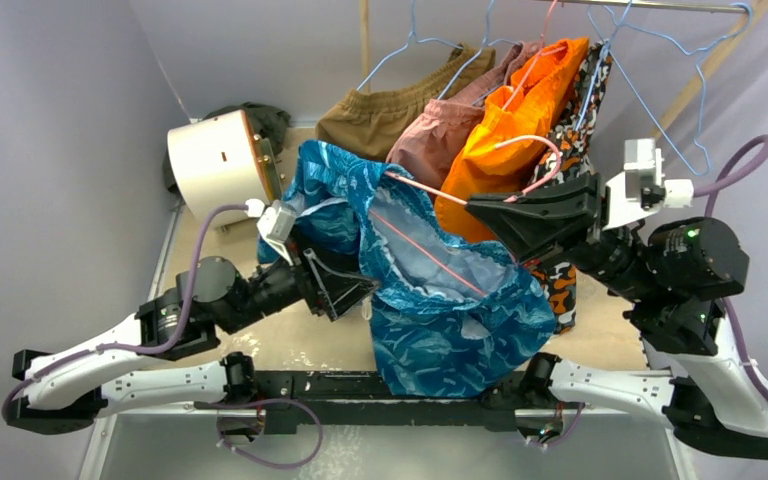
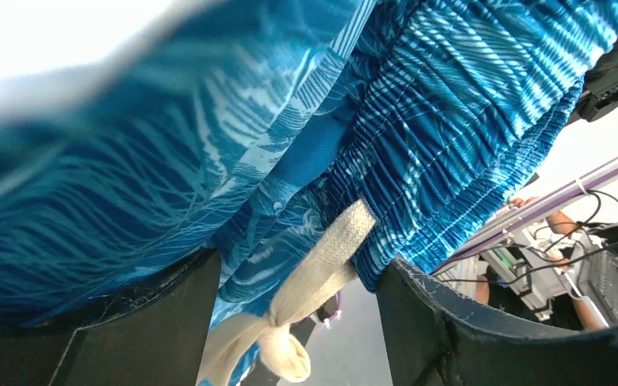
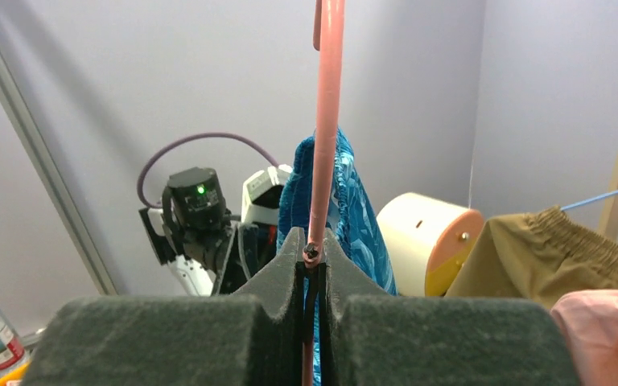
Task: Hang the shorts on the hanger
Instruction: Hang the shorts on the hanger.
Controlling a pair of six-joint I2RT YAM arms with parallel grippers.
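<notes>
Shorts (image 1: 440, 320) hang aloft between both arms, threaded on the hanger (image 1: 425, 188). Right jaws pinch the wire, whose long axis runs leftward. Left jaws, spread, straddle the waistband (image 2: 467, 137) from below, nearer the cloth.

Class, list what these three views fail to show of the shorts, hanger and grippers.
Top view: the hanger, far corner inside the fabric.
Right wrist view: hanger top, cut by the upper edge.
Left wrist view: pale upper-left patch, blurred.
</notes>
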